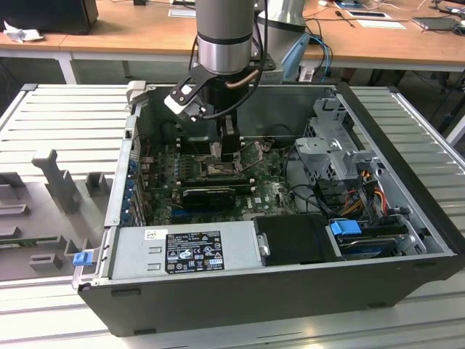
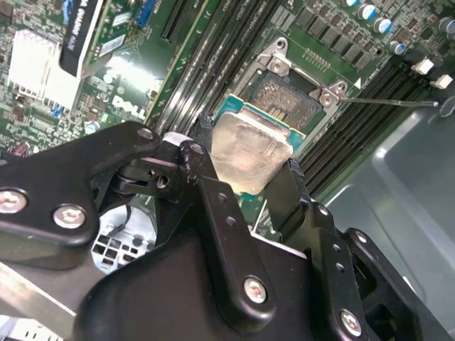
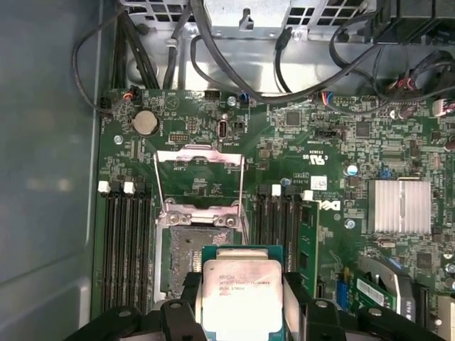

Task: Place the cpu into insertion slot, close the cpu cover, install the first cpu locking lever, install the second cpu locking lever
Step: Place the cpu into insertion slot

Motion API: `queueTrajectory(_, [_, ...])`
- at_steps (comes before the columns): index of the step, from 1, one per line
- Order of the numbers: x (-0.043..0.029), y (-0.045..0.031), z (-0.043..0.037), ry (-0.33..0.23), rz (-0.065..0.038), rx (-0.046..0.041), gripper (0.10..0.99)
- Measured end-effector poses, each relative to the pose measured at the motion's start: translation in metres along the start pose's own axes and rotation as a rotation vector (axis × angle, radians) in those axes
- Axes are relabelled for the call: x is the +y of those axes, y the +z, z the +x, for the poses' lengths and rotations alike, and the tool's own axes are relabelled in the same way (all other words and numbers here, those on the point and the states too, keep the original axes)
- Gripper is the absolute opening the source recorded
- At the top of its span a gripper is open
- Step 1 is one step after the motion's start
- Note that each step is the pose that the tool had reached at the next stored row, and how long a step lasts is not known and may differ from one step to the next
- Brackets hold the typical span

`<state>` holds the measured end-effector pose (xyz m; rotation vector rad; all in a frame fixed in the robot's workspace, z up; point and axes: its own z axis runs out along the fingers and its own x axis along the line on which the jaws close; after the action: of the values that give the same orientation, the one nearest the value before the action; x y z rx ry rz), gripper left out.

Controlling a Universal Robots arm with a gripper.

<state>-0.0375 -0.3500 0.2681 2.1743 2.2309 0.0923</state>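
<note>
Black-fingered gripper [image 2: 243, 162] is pinching the small flat square cpu [image 3: 240, 295] with silvery-grey metal top by two opposite edges, holding it unseated and partly overlapping the square black-framed insertion slot [image 3: 181, 256] in both wrist views, while the thin dark-silver cpu cover [image 3: 200, 150] is resting swung open off that slot.

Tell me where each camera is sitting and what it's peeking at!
Exterior view: off the arm, outside the open computer case, looking down into it; the arm and claw show.
First wrist view: on the wrist, facing the motherboard squarely; the claw grips the cpu near the insertion slot, cpu cover open.
Second wrist view: on the wrist, slanting past the black claw toward the cpu.
Both wrist views share the cpu, slot and claw.
</note>
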Motion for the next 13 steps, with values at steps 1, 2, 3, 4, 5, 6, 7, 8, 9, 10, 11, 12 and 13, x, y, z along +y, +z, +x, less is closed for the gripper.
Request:
queueTrajectory(1, [-0.0001,0.0014,0.0008,0.002,0.0,-0.0001,0.537])
queueTrajectory(2, [-0.0002,0.0039,0.0023,0.007,0.0,-0.0003,0.537])
queueTrajectory(3, [-0.0002,0.0052,0.0028,0.011,0.0,-0.0003,0.537])
queueTrajectory(4, [-0.0002,0.0064,0.0028,0.013,0.0,-0.0004,0.537])
queueTrajectory(5, [-0.0003,0.0075,0.0028,0.014,0.0,-0.0005,0.537])
queueTrajectory(6, [-0.0004,0.0081,0.0028,0.014,0.0,-0.0004,0.537])
queueTrajectory(7, [-0.0004,0.0087,0.0028,0.014,0.0,-0.0004,0.537])
queueTrajectory(8, [-0.0005,0.0097,0.0027,0.014,0.0,-0.0004,0.537])
queueTrajectory(9, [-0.0005,0.0104,0.0028,0.014,0.0,-0.0004,0.537])
queueTrajectory(10, [-0.0006,0.0113,0.0029,0.014,0.0,-0.0005,0.537])
queueTrajectory(11, [-0.0007,0.0125,0.0033,0.014,0.0,-0.0005,0.537])
queueTrajectory(12, [-0.0008,0.0158,0.004,0.014,0.0,-0.0004,0.537])
queueTrajectory(13, [-0.0009,0.0185,0.0061,0.014,0.0,-0.0006,0.537])
